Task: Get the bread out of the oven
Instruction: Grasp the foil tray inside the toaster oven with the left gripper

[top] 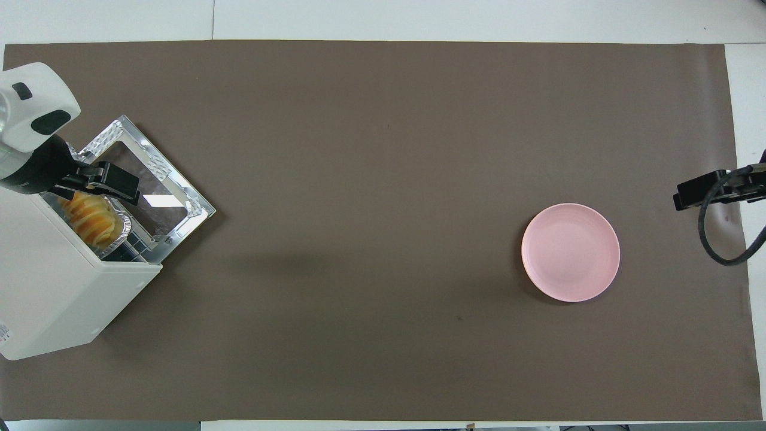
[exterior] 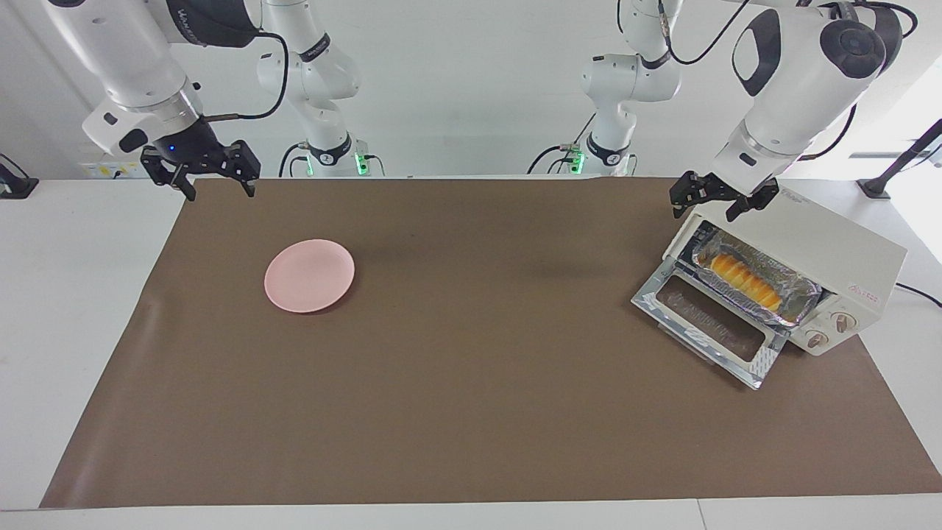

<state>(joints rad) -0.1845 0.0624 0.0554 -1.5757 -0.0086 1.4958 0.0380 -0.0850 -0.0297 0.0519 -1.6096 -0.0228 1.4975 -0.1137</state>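
Note:
The cream-white oven [exterior: 839, 243] stands at the left arm's end of the table with its glass door [exterior: 706, 324] dropped open. The golden ridged bread [exterior: 739, 278] lies in a crinkled foil tray [exterior: 798, 303] inside the oven. It also shows in the overhead view [top: 93, 221], partly under the gripper. My left gripper [exterior: 706, 208] is open and hovers over the oven's [top: 54, 287] open mouth, above the bread and apart from it; in the overhead view it [top: 102, 185] covers one end of the loaf. My right gripper [exterior: 221, 193] is open and empty, and waits in the air over the mat's edge.
A round pink plate [exterior: 309, 275] lies on the brown mat toward the right arm's end, also in the overhead view [top: 570, 252]. The open door [top: 149, 179] juts out over the mat in front of the oven. A black cable [top: 718, 239] hangs by the right gripper.

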